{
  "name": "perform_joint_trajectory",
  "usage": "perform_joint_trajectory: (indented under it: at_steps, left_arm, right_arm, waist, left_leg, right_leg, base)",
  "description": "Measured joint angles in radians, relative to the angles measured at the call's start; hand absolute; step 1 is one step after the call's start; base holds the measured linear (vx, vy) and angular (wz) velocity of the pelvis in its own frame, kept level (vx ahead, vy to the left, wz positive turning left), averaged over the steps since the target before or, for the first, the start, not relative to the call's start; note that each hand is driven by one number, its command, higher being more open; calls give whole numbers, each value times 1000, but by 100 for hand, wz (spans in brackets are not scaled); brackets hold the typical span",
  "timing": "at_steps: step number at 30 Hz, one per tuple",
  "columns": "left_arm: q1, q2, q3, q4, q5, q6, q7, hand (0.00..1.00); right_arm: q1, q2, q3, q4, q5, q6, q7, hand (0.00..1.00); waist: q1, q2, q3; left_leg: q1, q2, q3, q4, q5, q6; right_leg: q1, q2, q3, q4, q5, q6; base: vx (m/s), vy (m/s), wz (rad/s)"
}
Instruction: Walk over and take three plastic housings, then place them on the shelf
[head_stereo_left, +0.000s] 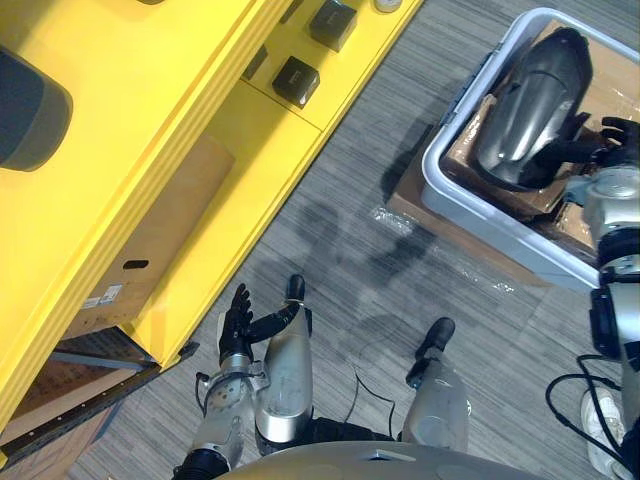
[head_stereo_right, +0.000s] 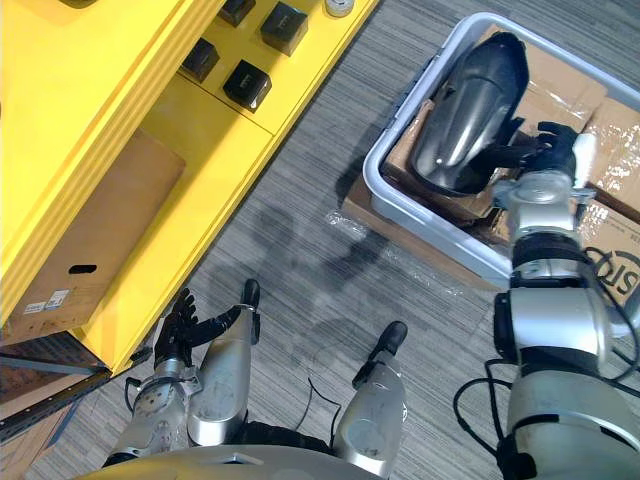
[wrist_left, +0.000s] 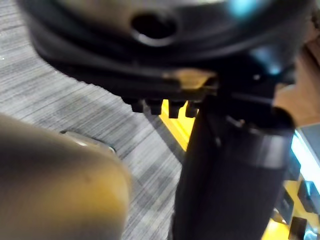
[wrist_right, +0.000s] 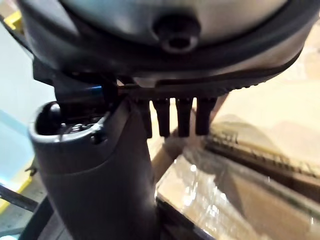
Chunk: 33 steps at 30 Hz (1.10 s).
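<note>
At two o'clock in the left eye view, a black plastic housing (head_stereo_left: 525, 100) lies on cardboard (head_stereo_left: 610, 70) inside a grey bin (head_stereo_left: 470, 215). The yellow shelf (head_stereo_left: 150, 100) spans nine to twelve, with small black boxes (head_stereo_left: 296, 80) on it. At seven o'clock the left hand (head_stereo_left: 236, 325) hangs empty, its fingers straight.

Right eye view: at two o'clock the right hand (head_stereo_right: 548, 140) touches the housing's edge.

Left wrist view: fingers (wrist_left: 170, 107) uncurled over grey carpet (wrist_left: 75, 105).

Right wrist view: fingers (wrist_right: 185, 117) straight, nothing between them and the thumb, taped cardboard beyond.
</note>
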Motion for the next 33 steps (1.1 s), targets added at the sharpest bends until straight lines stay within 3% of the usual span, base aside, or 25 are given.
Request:
perform_joint_trajectory:
  at_steps: [13, 17, 23, 26, 31, 33]
  left_arm:
    - [23, 6, 5, -6, 1, 0, -1, 100]
    - [84, 16, 61, -114, 17, -2, -1, 100]
    - [107, 46, 168, -310, -25, -29, -28, 100]
    - [109, 46, 204, -432, -81, -41, -79, 100]
    - [118, 45, 205, -584, -143, -11, -173, 100]
    - [117, 43, 186, -655, -224, 51, -226, 100]
  right_arm:
    - [-38, -10, 44, 21, -261, 133, 46, 0]
    - [-15, -10, -5, 46, -262, 153, 15, 0]
    - [113, -10, -84, -175, -322, 101, -140, 0]
    - [181, -10, -113, -323, -383, 36, -225, 0]
    - [337, 42, -131, -533, -460, -57, -311, 0]
    - [402, 59, -131, -635, -519, -123, -335, 0]
  waist:
    - [-14, -3, 1]
    - [-26, -23, 4]
    - [-51, -71, 2]
    - [-53, -101, -30]
    - [-54, -161, -166]
    - [-59, -170, -208]
  left_leg:
    - [80, 0, 8, -79, 32, -8]
    - [143, 4, 22, -122, 41, -12]
    - [241, 9, 39, -195, 67, -20]
    - [284, 9, 54, -245, 87, -22]
    - [349, 18, 66, -333, 108, -36]
    - [400, 18, 82, -371, 112, -39]
  right_leg:
    - [39, 0, -3, 7, -8, -12]
    - [79, 3, -6, 0, -10, -17]
    - [159, 14, -12, -44, -11, -17]
    - [189, 18, -16, -77, -11, -17]
    - [231, 35, -30, -120, -9, -17]
    - [259, 34, -37, -126, -9, -17]
  base:
    - [5, -2, 0]
    - [35, -20, -5]
    - [12, -19, -4]
    - [21, -39, -6]
    - [86, -26, -1]
    - [119, 8, -8]
